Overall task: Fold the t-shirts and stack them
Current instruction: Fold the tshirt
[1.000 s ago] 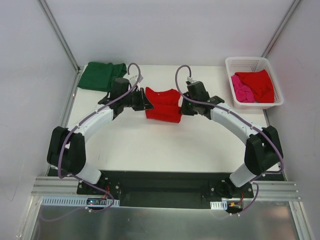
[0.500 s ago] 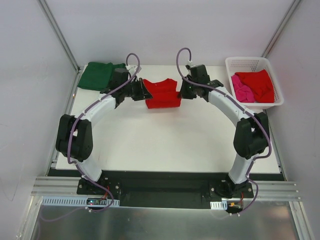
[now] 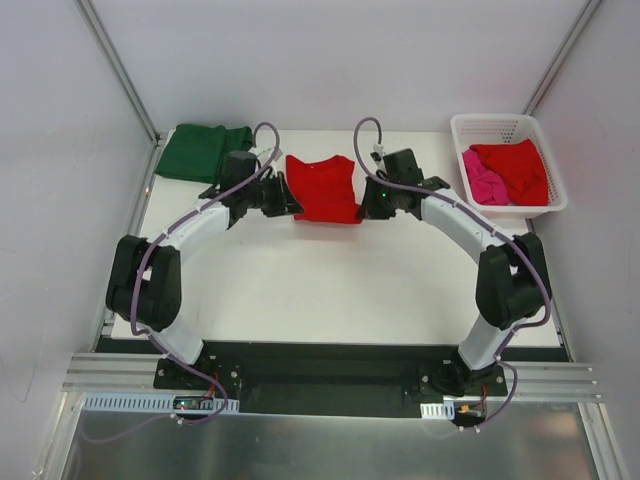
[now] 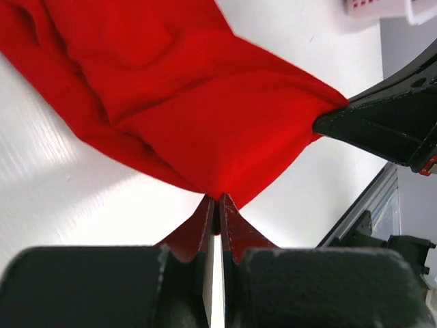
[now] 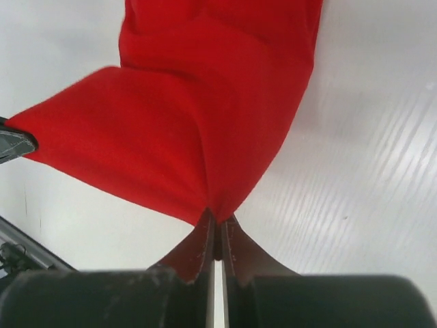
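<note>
A bright red t-shirt [image 3: 323, 188] is held at the back middle of the table, stretched between both arms. My left gripper [image 3: 291, 205] is shut on its lower left corner, with the cloth [image 4: 198, 116] pinched at the fingertips. My right gripper [image 3: 365, 207] is shut on the lower right corner of the same red cloth [image 5: 205, 130]. A folded dark green t-shirt [image 3: 200, 151] lies at the back left. Another red t-shirt [image 3: 518, 168] and a pink one [image 3: 483, 182] lie in the basket.
The white lattice basket [image 3: 497, 124] stands at the back right corner. Metal frame posts rise at both back corners. The table's near edge meets a black base plate [image 3: 320, 360] that carries both arms.
Both grippers carried the red t-shirt toward the back of the table, then came back a little toward me. The cloth now reaches farther toward the back.
</note>
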`<control>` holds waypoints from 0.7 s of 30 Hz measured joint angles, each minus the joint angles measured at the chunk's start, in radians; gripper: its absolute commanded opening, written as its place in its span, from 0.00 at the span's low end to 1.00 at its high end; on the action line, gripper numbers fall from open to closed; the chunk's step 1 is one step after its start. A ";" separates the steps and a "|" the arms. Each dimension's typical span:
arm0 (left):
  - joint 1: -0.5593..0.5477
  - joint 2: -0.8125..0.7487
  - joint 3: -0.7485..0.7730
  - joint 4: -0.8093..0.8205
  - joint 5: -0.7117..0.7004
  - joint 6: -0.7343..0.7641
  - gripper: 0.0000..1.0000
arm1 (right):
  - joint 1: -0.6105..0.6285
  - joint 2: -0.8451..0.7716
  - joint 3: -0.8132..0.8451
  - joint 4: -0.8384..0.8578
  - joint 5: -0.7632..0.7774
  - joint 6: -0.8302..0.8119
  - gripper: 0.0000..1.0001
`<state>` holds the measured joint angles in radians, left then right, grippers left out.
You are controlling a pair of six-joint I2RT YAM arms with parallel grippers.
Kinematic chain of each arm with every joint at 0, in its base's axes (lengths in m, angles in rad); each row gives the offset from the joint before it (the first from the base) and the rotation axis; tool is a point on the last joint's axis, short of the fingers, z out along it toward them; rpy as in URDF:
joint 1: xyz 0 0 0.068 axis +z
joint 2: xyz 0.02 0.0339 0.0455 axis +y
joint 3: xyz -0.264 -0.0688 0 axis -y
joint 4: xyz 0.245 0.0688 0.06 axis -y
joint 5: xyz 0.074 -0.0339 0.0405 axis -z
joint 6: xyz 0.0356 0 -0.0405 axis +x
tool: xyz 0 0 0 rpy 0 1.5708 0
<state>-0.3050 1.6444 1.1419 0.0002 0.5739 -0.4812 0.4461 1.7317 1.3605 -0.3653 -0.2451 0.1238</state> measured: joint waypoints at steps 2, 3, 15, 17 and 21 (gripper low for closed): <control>-0.016 -0.023 -0.053 0.001 0.001 -0.005 0.00 | 0.005 -0.033 -0.077 0.016 -0.018 0.015 0.01; -0.025 -0.035 -0.079 0.000 0.000 -0.007 0.00 | 0.009 -0.054 -0.123 0.020 -0.027 0.024 0.01; -0.202 -0.285 -0.419 0.004 -0.043 -0.087 0.00 | 0.116 -0.272 -0.399 -0.007 -0.029 0.098 0.01; -0.236 -0.357 -0.484 0.000 -0.055 -0.113 0.00 | 0.135 -0.307 -0.422 -0.021 -0.029 0.109 0.01; -0.293 -0.494 -0.569 -0.013 -0.068 -0.163 0.00 | 0.177 -0.386 -0.465 -0.068 -0.028 0.128 0.01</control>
<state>-0.5980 1.1507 0.5732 -0.0128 0.5064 -0.6445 0.6231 1.3453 0.8951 -0.4328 -0.2733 0.2520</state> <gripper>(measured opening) 0.011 0.031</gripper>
